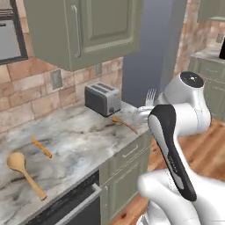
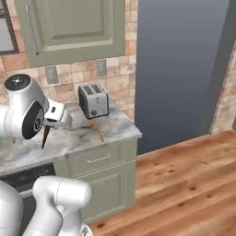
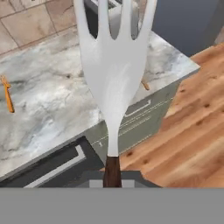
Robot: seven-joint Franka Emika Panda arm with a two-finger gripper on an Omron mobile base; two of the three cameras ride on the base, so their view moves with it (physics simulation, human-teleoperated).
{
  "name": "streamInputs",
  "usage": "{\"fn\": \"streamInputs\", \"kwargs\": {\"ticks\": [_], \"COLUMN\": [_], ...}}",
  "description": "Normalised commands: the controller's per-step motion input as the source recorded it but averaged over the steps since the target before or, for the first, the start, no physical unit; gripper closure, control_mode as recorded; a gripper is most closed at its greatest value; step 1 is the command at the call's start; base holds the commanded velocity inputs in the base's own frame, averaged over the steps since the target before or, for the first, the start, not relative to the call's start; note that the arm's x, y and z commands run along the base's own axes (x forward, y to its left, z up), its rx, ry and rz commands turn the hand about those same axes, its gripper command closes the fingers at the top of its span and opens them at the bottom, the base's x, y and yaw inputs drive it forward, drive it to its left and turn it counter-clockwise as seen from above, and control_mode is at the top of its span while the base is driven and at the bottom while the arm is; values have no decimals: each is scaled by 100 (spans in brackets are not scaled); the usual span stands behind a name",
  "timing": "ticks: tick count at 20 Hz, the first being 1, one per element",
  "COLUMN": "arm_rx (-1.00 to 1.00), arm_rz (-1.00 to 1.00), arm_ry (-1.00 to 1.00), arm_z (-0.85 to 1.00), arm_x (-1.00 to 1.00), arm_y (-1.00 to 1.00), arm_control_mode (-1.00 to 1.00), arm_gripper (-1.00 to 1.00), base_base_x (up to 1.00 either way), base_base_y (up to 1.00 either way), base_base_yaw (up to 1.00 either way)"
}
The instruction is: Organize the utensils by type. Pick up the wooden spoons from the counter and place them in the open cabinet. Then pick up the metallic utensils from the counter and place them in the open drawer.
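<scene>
— Above the counter (image 1: 83, 132), near its right end, what is the gripper (image 3: 112, 177) doing?

— It is clamped tight on the fork (image 3: 114, 61), a silvery head with four tines on a thin dark handle. In the hand view the tines rise straight up the middle, and the dark handle sits at the bottom between the fingers. From the left base view the tines (image 1: 150, 96) poke up just behind the white arm, beside the toaster (image 1: 103, 99).

— And from the other side?

— In the right base view the gripper (image 2: 51, 120) is off the slab, and the dark handle (image 2: 45, 136) hangs down below it, slightly tilted. Whether its tip touches the stone, I cannot tell from here.

— Where are the wooden spoons?

— All on the counter. The long one with the big round bowl (image 1: 24, 172) lies at the near left edge. The short stick-like one (image 1: 41, 146) lies just beyond it, apart from it. Another slim wooden piece (image 1: 125, 124) lies in front of the toaster, near the counter's right corner.

— The cabinet (image 1: 83, 30)?

— It hangs on the brick wall above the toaster, and the door with the long bar handle (image 1: 77, 30) looks closed in these views. Below the counter sit a drawer front (image 1: 131, 152) and a dark oven (image 1: 70, 206).
</scene>
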Motion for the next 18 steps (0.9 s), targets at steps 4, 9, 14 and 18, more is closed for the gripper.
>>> {"fn": "streamInputs", "kwargs": {"ticks": [4,9,14,18], "arm_rx": [0,0,0,0], "arm_rz": [0,0,0,0], "arm_ry": [0,0,0,0], "arm_z": [0,0,0,0], "arm_x": [0,0,0,0], "arm_y": [0,0,0,0], "arm_control_mode": [100,100,100,100], "arm_gripper": [100,100,100,100], "base_base_x": [-44,-39,-31,-33], "base_base_y": [-1,-28,-36,-40], "base_base_yaw": [-84,-76,-63,-53]}}
